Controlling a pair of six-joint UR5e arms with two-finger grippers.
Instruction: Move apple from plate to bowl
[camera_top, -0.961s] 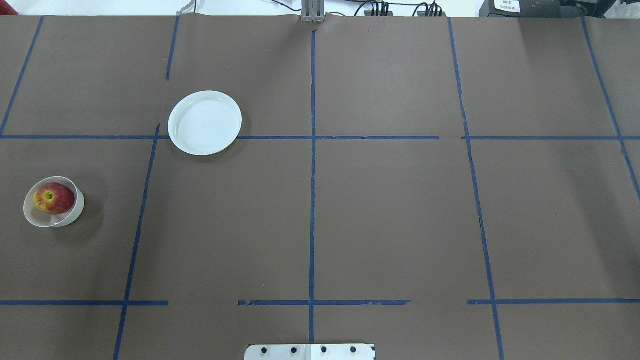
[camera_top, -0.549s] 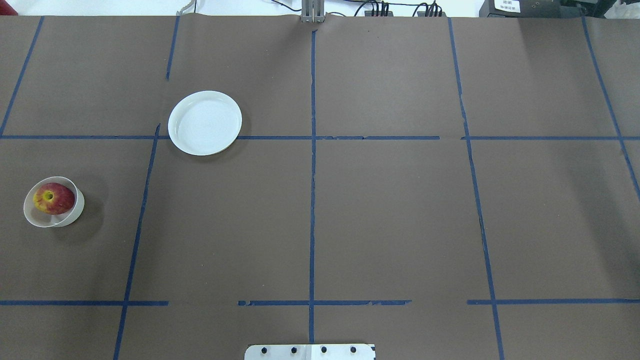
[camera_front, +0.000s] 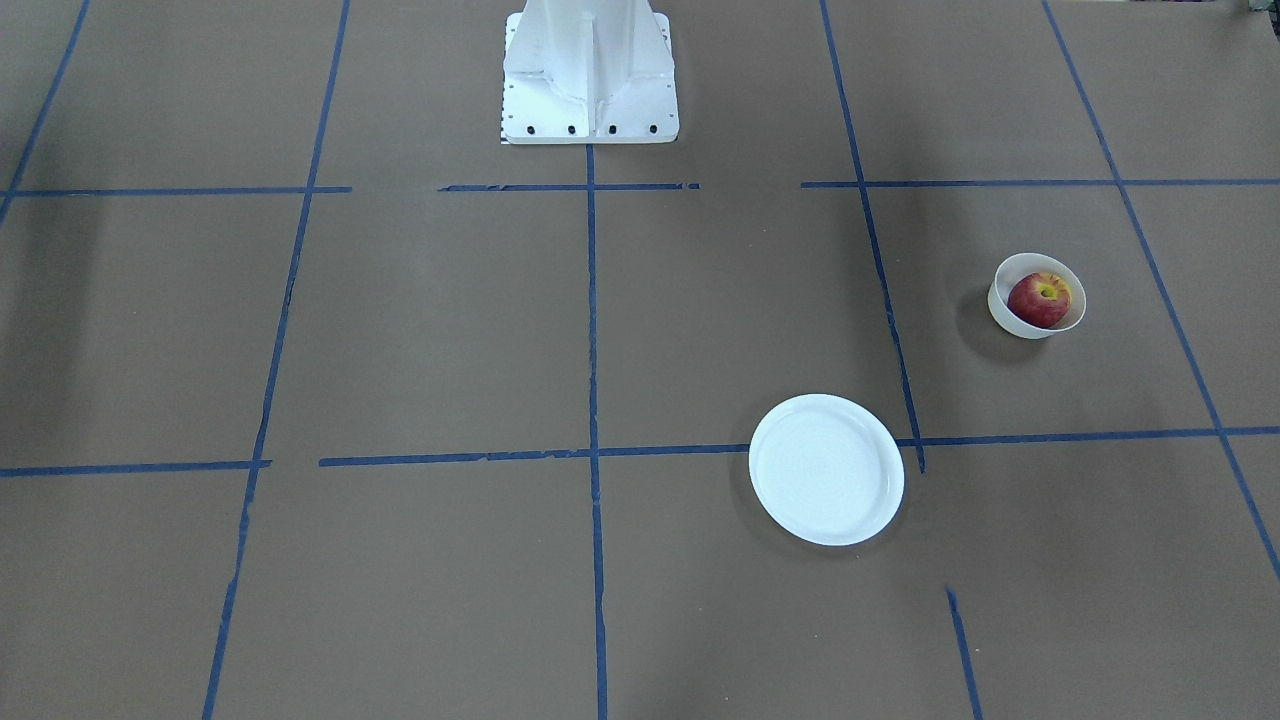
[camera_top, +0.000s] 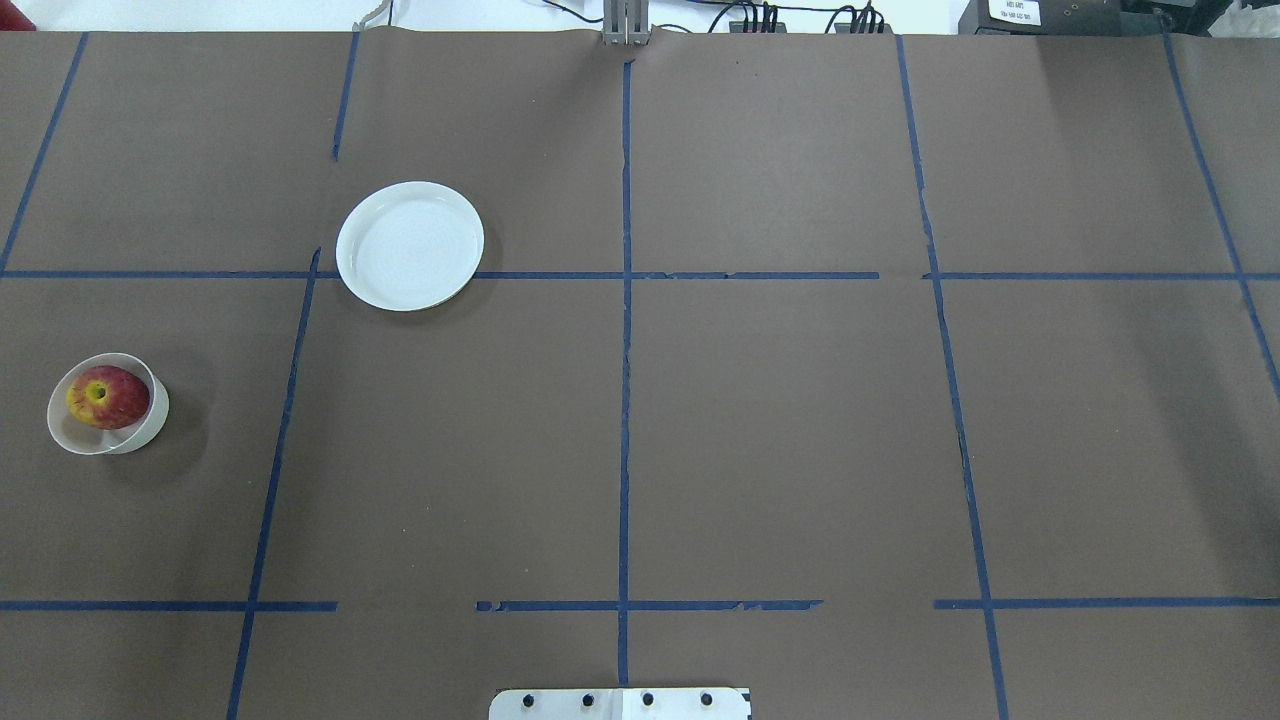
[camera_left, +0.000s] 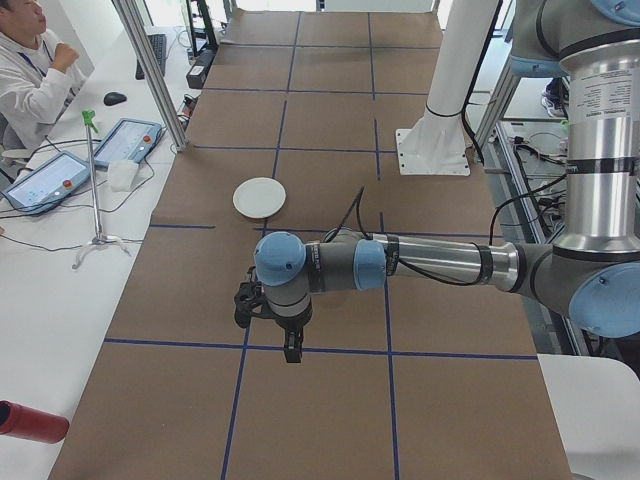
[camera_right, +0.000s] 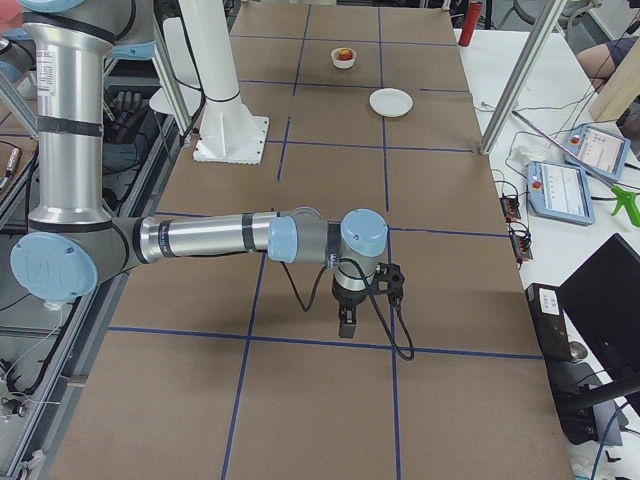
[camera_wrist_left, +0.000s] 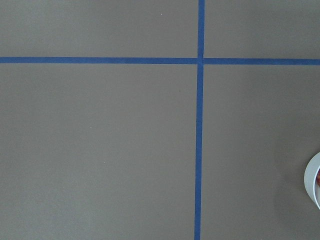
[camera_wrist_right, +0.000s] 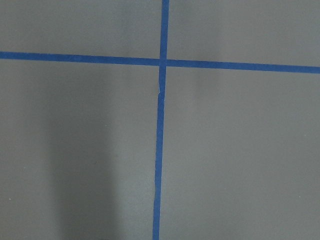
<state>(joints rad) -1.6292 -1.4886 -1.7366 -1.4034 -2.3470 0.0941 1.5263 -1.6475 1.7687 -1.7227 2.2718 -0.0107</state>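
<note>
The small round red apple with a yellow stem patch (camera_top: 107, 397) is seen lying inside the small deep cream-white bowl (camera_top: 152, 425). The bowl stands well apart from the flat glossy white round plate (camera_top: 410, 245), on the robot's left of it and nearer the robot. The plate is bare. The transfer is therefore judged to be done, and no step of the task appears to remain.

Neither arm is shown in the overhead or the front-facing view. The brown paper table cover (camera_top: 780, 430), the blue tape lines (camera_top: 624, 400) crossing it, the plate and the filled bowl are given there. The arms are revealed by the side views alone. The left gripper (camera_left: 292, 350) is held above the paper, well apart from the plate. The right gripper (camera_right: 345, 326) hangs far from the plate, toward the table's end on the robot's right. Whether either gripper's fingers are parted or closed cannot be told from such views, and nothing is seen held.

In the left wrist view a sliver of the bowl's rim is caught at the right edge. In the right wrist view only paper and tape are shown.
</note>
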